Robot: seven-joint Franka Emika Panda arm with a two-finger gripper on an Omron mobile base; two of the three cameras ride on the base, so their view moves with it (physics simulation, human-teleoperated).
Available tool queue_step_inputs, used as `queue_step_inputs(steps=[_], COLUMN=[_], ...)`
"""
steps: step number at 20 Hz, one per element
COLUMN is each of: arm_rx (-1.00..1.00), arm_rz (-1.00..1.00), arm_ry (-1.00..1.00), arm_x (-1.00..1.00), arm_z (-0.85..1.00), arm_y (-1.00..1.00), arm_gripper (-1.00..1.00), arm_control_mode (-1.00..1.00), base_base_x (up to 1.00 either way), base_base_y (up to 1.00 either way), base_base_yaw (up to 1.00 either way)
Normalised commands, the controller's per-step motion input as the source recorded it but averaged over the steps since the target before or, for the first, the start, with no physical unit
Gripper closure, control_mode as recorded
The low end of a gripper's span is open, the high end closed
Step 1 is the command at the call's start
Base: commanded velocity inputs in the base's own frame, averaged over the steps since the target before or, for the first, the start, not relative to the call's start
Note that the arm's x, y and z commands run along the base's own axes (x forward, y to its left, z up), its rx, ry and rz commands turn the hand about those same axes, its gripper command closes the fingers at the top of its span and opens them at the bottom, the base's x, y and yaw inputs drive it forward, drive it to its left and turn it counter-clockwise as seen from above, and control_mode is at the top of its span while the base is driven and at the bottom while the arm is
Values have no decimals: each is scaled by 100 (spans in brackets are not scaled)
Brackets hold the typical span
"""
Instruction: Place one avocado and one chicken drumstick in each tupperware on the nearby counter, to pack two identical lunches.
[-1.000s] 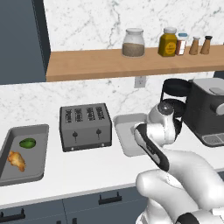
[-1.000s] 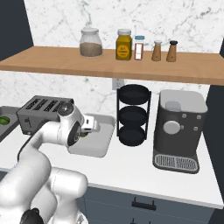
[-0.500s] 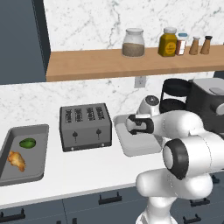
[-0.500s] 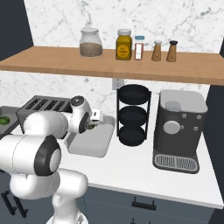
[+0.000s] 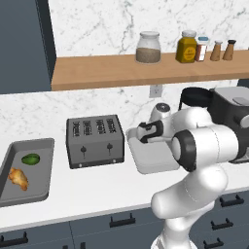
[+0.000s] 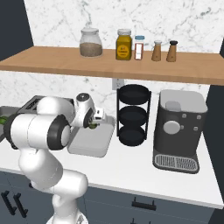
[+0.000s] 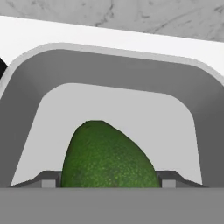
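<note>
We've got the finger tips point(image 7: 49, 179) clamped on either side of an avocado point(image 7: 107, 155), and the gripper point(image 6: 93, 123) hangs with it over a grey tupperware point(image 7: 131, 74) on the white counter point(image 5: 97, 189). Just left of that tupperware stands the toaster point(image 5: 95, 141). Further left lies a tray point(image 5: 41, 146) with a second avocado point(image 5: 30, 159) and a chicken drumstick point(image 5: 18, 178) beside it.
</note>
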Motion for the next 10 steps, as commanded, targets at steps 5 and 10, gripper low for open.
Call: queue_step_inputs(steps=[5,10], arm_rx=[0,0], arm_rz=[0,0], arm_ry=[0,-1], arm_x=[0,-4], arm_z=[-26,-4], arm_y=[0,0], arm_gripper=[-100,-100], arm_control_mode=[-100,-100], base_base_x=[0,0], base_base_y=[0,0], base_base_yaw=[0,0])
